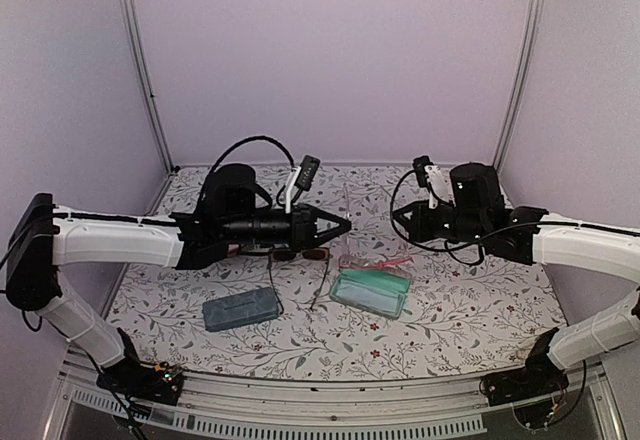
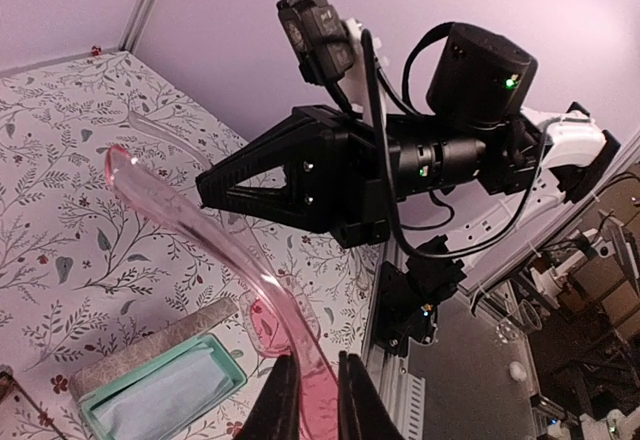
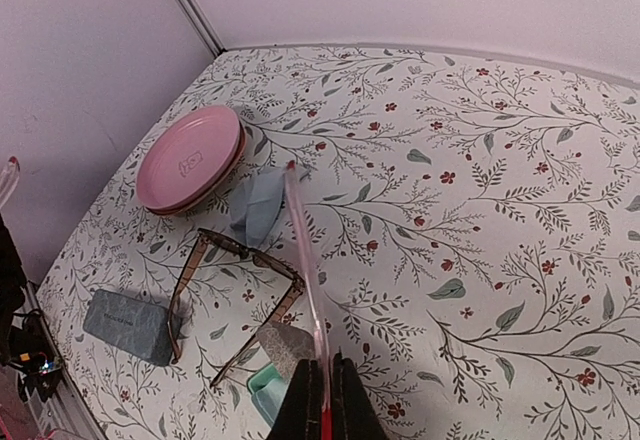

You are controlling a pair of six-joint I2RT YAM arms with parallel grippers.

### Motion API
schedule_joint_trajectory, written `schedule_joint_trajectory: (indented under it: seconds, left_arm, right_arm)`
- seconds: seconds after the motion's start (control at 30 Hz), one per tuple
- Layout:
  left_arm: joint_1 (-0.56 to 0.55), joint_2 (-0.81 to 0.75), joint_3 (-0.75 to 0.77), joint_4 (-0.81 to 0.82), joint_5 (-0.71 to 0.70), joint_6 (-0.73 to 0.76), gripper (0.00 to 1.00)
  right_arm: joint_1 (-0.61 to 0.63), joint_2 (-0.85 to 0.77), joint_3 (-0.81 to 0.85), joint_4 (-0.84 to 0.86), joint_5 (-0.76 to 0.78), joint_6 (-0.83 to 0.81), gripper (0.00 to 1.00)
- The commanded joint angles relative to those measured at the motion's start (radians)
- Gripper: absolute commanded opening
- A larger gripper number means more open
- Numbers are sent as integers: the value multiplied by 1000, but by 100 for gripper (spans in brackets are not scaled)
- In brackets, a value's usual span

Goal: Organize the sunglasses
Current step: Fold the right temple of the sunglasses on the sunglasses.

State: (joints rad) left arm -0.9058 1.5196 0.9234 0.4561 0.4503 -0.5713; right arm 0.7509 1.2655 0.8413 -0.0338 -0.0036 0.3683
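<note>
Left gripper [image 2: 315, 362]: closed narrow on one temple of the pink sunglasses [image 2: 200, 223], held clear of the table [image 1: 450, 322].
Right gripper [image 3: 325, 363]: pinched shut on the other temple.
Dark sunglasses [image 3: 250, 256]: unfolded on the table, near the open teal case [image 1: 370, 293].

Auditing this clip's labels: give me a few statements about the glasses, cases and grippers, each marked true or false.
1. The dark-framed sunglasses lie on the table with their temples unfolded. True.
2. The blue-grey case is open. False: it is closed; the teal-lined case is the open one.
3. The right gripper is empty. False: it is shut on a temple of the pink glasses.
4. The left gripper pinches the pink glasses. True.
</note>
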Motion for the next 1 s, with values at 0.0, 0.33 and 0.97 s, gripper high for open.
schedule_joint_trajectory:
  seconds: [0.0,0.33,0.97]
  left_arm:
    - [10,39,28,36,42,-11,9]
    - [3,135,66,15,108,-9,8]
    - [-38,222,164,-95,144,59,23]
  right_arm:
    - [10,-24,-22,66,-4,3,0]
    - [12,-84,-69,119,-32,20,0]
    - [20,-164,-127,177,-70,39,0]
